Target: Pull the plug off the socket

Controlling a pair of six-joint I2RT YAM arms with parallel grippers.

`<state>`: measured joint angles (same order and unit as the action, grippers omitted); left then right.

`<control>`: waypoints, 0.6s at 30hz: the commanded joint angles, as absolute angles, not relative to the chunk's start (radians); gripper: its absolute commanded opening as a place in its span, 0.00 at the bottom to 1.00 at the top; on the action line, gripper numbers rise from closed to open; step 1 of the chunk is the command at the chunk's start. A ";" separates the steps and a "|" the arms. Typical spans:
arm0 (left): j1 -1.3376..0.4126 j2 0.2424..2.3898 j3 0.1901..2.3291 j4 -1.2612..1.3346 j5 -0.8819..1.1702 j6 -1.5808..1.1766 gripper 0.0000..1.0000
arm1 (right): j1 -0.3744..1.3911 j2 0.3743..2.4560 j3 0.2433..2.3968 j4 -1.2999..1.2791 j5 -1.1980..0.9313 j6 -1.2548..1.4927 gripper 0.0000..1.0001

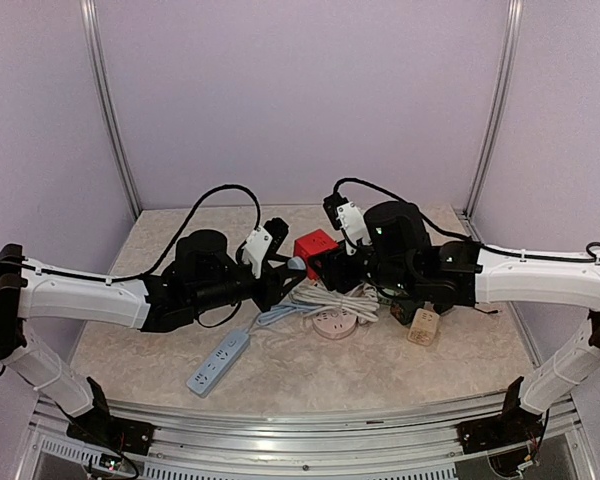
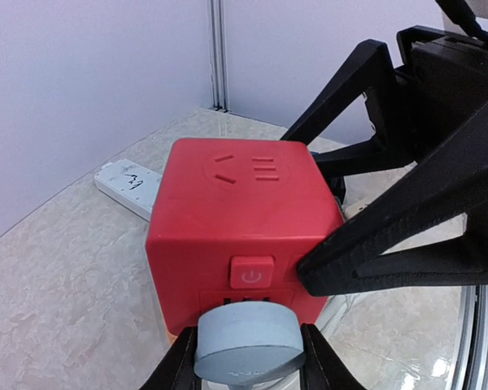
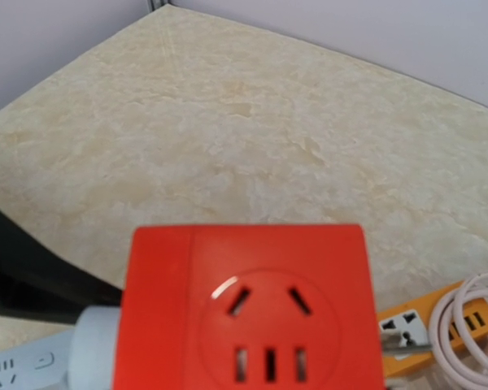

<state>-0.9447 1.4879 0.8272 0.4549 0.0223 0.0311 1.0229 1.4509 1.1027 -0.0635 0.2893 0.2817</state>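
The socket is a red cube (image 1: 315, 247) held above the table between both arms. A grey-blue round plug (image 2: 246, 345) sits low against the cube's front face (image 2: 236, 211), just under its power button. My left gripper (image 2: 246, 351) is shut on the plug, one black finger on each side. My right gripper (image 1: 332, 262) is shut on the cube, and in the left wrist view its black fingers (image 2: 374, 244) press the cube's right side. The right wrist view shows the cube's top outlet (image 3: 260, 325) and the plug (image 3: 93, 349) at its left. The plug's prongs are hidden.
A pale blue power strip (image 1: 220, 362) lies at the front left. A coil of white cable (image 1: 330, 298), a round pale socket (image 1: 335, 322) and a tan cube adapter (image 1: 423, 326) lie under and right of the grippers. An orange strip (image 3: 423, 325) lies beside the cable.
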 commanded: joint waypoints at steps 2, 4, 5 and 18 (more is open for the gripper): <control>-0.957 1.486 0.837 0.447 0.004 0.044 0.01 | 0.999 1.453 1.162 -0.076 0.499 0.311 0.00; -0.951 1.485 0.835 0.444 0.015 0.037 0.01 | 0.999 1.447 1.154 -0.062 0.485 0.310 0.00; -0.946 1.483 0.836 0.440 0.026 0.031 0.01 | 0.999 1.440 1.146 -0.050 0.472 0.303 0.00; -0.829 1.465 0.833 0.375 0.275 -0.057 0.01 | 0.983 1.386 1.067 0.117 0.089 0.182 0.00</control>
